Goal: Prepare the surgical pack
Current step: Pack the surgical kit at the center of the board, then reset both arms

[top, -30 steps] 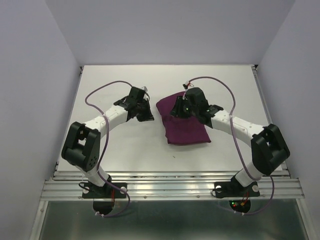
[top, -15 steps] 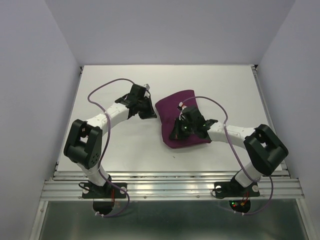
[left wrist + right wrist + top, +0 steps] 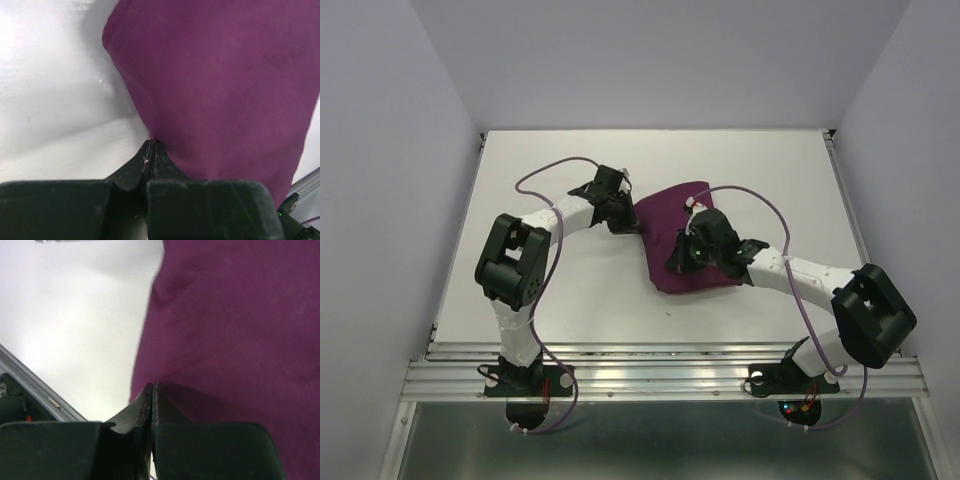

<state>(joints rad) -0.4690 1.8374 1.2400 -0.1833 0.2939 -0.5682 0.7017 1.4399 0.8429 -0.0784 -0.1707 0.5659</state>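
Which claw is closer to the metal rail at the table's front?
Right. The right gripper pinches the purple cloth near its front corner, nearer the metal rail; the left gripper pinches its left edge, farther back.

One large dark-purple cloth (image 3: 665, 215) is in sight, lying just toward three o'clock of the middle of the one white rectangular table (image 3: 570, 290). There are two white-and-black jointed robot arms: the left arm (image 3: 555, 215) is rooted at seven o'clock and the right arm (image 3: 800, 270) at five o'clock. Each carries one black two-finger gripper, making two: the left gripper (image 3: 625, 222) and the right gripper (image 3: 677, 262). Two thin purple cables loop above the arms, the left cable (image 3: 570, 160) and the right cable (image 3: 730, 186).
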